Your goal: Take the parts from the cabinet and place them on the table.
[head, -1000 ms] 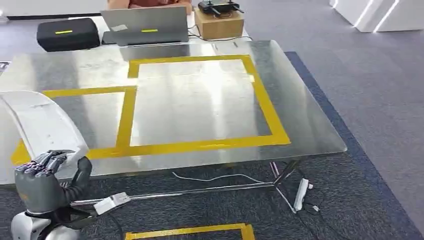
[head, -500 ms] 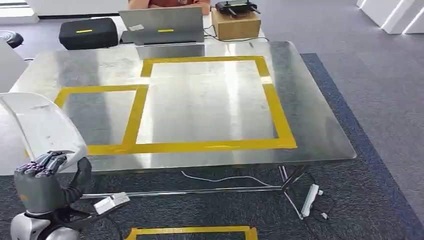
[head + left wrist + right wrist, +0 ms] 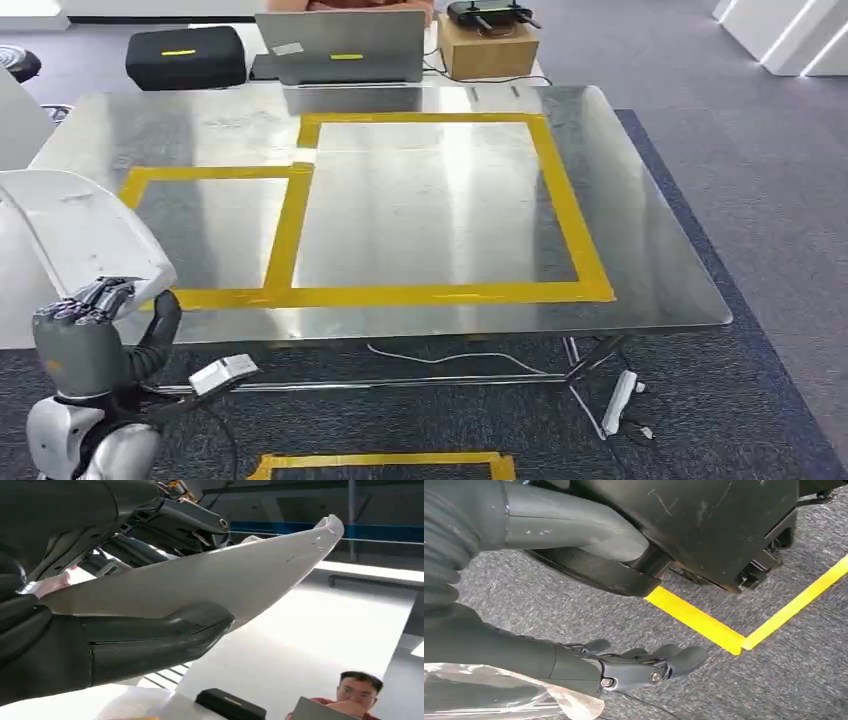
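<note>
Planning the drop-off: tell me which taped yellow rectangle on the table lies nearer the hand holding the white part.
The smaller rectangle, beside the left hand gripping the white part; the larger one lies farther right.

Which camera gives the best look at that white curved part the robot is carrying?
The left wrist view: the white part spans the frame, clamped by the left hand. The head view catches one end above that hand.

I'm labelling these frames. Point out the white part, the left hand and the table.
White part (image 3: 85, 235), head view, its broad curved face.
Left hand (image 3: 85, 340), head view, grey back.
Table (image 3: 640, 240), head view, bare steel right of the tape.
</note>
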{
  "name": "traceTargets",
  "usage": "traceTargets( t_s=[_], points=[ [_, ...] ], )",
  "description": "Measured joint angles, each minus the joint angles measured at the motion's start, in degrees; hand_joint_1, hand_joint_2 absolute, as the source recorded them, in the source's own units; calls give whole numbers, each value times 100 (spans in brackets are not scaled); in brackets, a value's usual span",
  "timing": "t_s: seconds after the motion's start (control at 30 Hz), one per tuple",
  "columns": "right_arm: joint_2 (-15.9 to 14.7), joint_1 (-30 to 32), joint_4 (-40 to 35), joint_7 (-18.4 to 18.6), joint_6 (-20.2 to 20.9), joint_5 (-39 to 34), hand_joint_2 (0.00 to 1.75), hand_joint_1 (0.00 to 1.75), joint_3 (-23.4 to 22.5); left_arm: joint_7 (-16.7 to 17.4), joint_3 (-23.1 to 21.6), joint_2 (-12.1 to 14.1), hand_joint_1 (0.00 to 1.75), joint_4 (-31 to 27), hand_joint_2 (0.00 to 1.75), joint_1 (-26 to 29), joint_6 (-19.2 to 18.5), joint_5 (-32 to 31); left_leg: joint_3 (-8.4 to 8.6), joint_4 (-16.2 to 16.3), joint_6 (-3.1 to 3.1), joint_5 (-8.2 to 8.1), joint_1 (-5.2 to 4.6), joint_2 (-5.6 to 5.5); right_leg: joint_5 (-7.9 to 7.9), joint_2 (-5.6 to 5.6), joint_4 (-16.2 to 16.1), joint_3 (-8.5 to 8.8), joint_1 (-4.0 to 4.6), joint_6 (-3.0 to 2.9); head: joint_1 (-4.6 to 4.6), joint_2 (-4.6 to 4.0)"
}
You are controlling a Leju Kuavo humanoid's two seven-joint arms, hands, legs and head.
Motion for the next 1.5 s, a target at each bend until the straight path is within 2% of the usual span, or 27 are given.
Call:
traceTargets(
  t_s=[0.07, 0.17, 0.33, 0.53, 0.63, 0.73, 1.03, 1.2, 1.33, 1.5],
  points=[
    [0, -9, 0, 18, 4, 48, 175, 0, -2, 294, -22, 28, 175, 162, 175, -118, 0, -119, 2, 1, 1, 1, 0, 0, 1, 0, 0, 2, 1, 4, 2, 0],
    [-4, -21, 0, 39, 17, 140, 175, 0, -7, 1066, -206, 186, 175, 549, 175, -330, -2, -289, 7, 1, 1, 1, 2, 0, -2, 1, 0, 3, 3, 18, 0, 0],
    [-11, -21, 0, 39, 26, 155, 175, 0, -26, 1192, -359, 330, 175, 901, 175, -471, 0, -321, 12, -3, 3, 5, 7, 1, -3, 2, 5, 13, 8, 18, 0, 0],
    [-11, -21, 0, 39, 28, 160, 175, 0, -35, 1207, -452, 404, 175, 1047, 175, -517, 0, -341, 11, -7, 3, 5, 8, 2, -5, 4, 7, 16, 12, 18, 0, 0],
    [-15, -32, 0, 42, 50, 256, 175, 0, -42, 1575, -512, 463, 175, 1209, 175, -631, -31, -492, 16, -8, 3, 4, 8, 2, -12, 0, 7, -26, 11, 17, 0, 0],
    [-28, -66, 0, 74, 107, 370, 175, 0, -44, 1916, -608, 531, 175, 1623, 175, -894, -63, -547, 20, -10, 2, 3, 8, 1, -16, -1, 7, -37, 12, 16, -2, 0],
    [-55, -132, -2, 101, 258, 713, 175, 0, -68, 2145, -686, 680, 175, 2661, 175, -1701, -31, -1023, 20, -7, 3, 7, 8, 1, -7, 2, 10, 32, 11, 23, 0, 0],
    [-61, -152, -2, 114, 297, 796, 175, 0, -74, 2162, -752, 723, 175, 2932, 175, -1944, -31, -1137, 20, -8, 3, 6, 8, 2, -7, 5, 9, 27, 11, 24, -2, 0],
    [-72, -196, -13, 142, 448, 877, 175, 0, -76, 1850, -885, 758, 175, 3076, 175, -2219, -28, -1329, 20, -8, 3, 6, 8, 1, -7, 4, 10, 28, 12, 23, -2, 0],
    [-72, -242, -65, 160, 664, 877, 175, 0, -76, 1686, -1154, 758, 175, 3372, 175, -2629, -28, -1192, 21, -8, 3, 8, 8, 1, -6, 6, 10, 30, 11, 24, 0, 0]
  ],
)
